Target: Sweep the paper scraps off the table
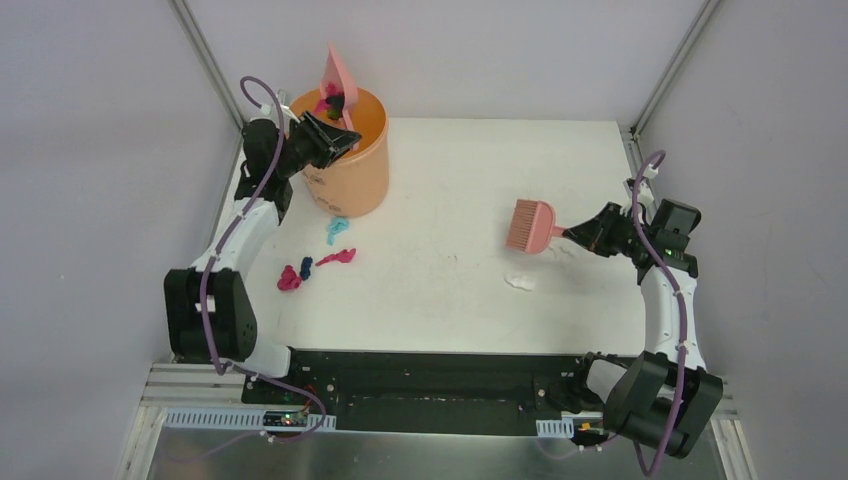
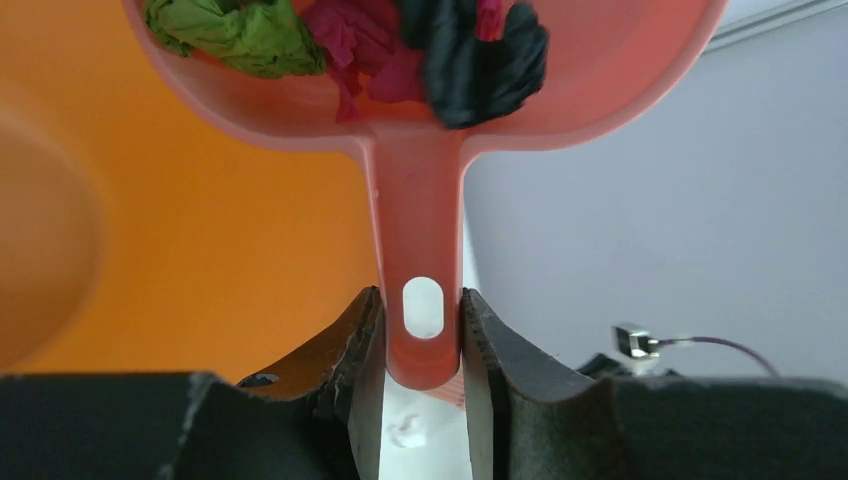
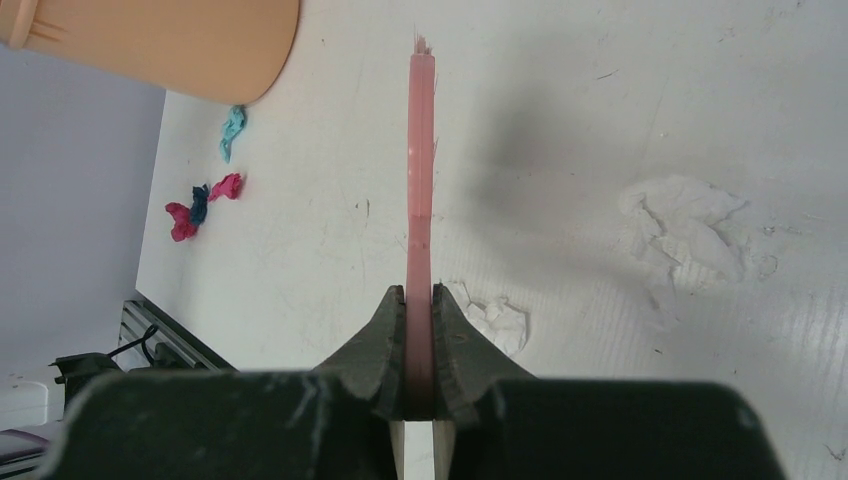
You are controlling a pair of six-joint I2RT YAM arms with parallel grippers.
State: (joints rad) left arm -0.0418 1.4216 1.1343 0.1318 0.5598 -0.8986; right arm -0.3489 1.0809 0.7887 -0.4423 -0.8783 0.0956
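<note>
1. Left gripper [image 2: 422,325] clamps the dustpan [image 2: 415,190] handle; some paper scraps [image 2: 250,30] sit just ahead.
2. Right gripper [image 3: 420,330] squeezes the brush [image 3: 421,150]; other scraps [image 3: 200,205] lie far ahead-left on the table [image 3: 560,120].
3. They look light and soft: sweep, not pinch.

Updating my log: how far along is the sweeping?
Partly done. Gathered: green, magenta and black scraps lie in the dustpan. In hand: the left pincer holds it tilted over the orange bucket; the right pincer holds the brush. Left: a light blue scrap, magenta scraps and a dark blue scrap on the table.
</note>
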